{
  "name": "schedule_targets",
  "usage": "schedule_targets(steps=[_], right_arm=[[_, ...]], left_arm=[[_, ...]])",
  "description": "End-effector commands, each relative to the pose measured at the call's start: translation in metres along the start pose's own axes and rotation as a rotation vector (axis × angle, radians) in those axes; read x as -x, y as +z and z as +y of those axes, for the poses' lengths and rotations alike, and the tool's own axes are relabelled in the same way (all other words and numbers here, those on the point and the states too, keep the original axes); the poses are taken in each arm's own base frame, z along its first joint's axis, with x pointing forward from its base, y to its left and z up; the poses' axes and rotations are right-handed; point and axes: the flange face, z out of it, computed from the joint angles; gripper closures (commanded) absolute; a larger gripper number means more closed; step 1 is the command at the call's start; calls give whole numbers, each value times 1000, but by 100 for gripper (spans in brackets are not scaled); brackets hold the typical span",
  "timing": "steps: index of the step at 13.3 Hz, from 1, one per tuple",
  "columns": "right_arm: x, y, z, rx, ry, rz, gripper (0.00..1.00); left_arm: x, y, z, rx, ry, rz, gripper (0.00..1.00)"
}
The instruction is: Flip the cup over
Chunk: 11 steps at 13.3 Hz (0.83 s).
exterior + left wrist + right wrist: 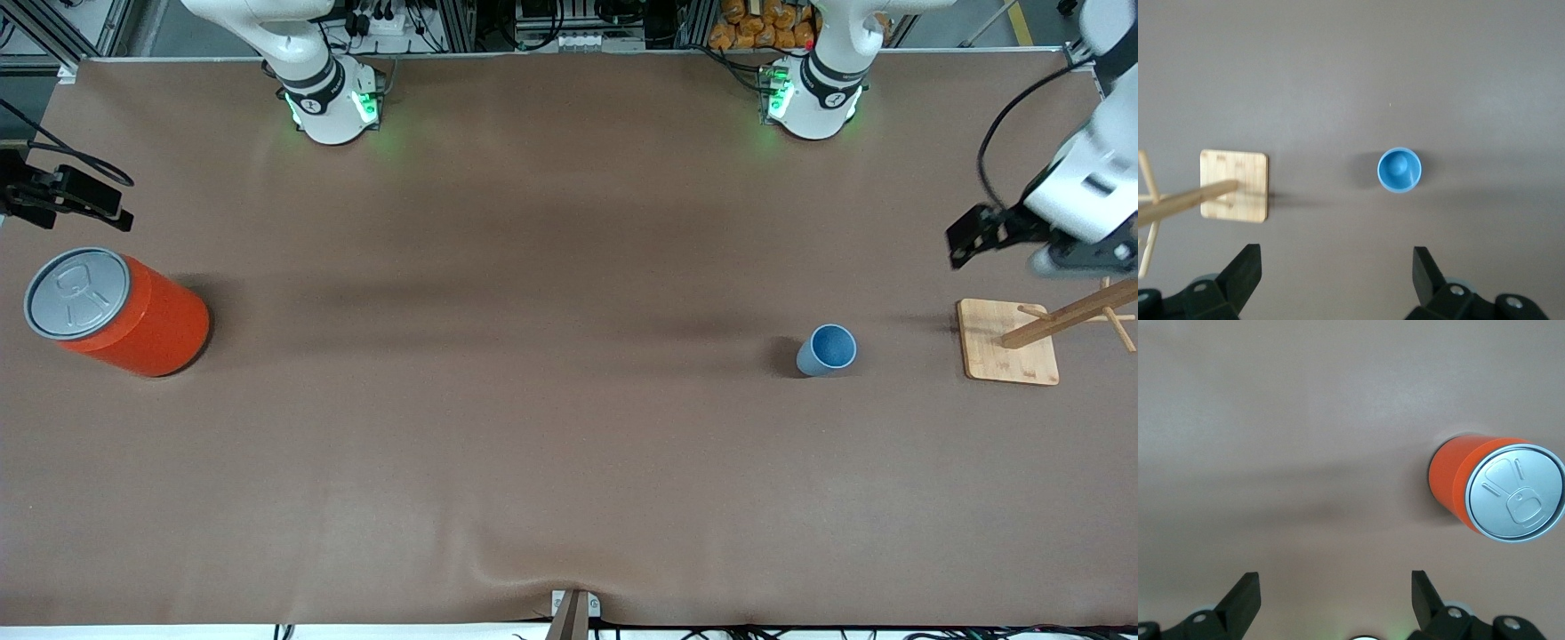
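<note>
The small light-blue cup (827,350) stands upright on the brown table, mouth up, its darker blue inside showing. It lies toward the left arm's end of the table, beside a wooden rack. It also shows in the left wrist view (1399,169). My left gripper (982,233) hangs high over the table near the rack, apart from the cup; in its wrist view it (1336,257) is open and empty. My right gripper (67,197) waits in the air at the right arm's end, open and empty (1333,580).
A wooden peg rack on a square base (1007,341) stands beside the cup, toward the table's end; it also shows in the left wrist view (1234,185). A large orange-red can with a grey lid (116,311) stands at the right arm's end (1491,490).
</note>
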Motion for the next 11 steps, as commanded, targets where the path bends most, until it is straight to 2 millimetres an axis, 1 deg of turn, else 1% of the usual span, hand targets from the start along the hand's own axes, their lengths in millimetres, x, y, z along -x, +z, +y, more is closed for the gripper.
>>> schedule_targets(steps=[1,2,3,4,6,8,9,11], right_arm=[[-1,-3,-2,5,-9,4,0],[-1,-3,-2,5,-9,4,0],[-1,-3,-2,5,-9,4,0],[-1,-3,-2,5,-9,4,0],[-1,-3,-2,5,-9,4,0],[-1,-3,-2,5,-9,3,0],[-1,-3,-2,5,-9,3,0],[-1,-3,-2,5,-9,3,0]], left_arm=[[11,-17,-6,14,3,5,0],[7,-23,-6,6,9,19,0],[6,-25,-7,6,30,24,0],[6,-31,-18,6,40,36,0],[7,-32,-44,7,61,37,0],[8,-33,-51,5,55,31,0],[9,-40,-56,4,48,38,0],[11,-56,-56,5,46,30,0]])
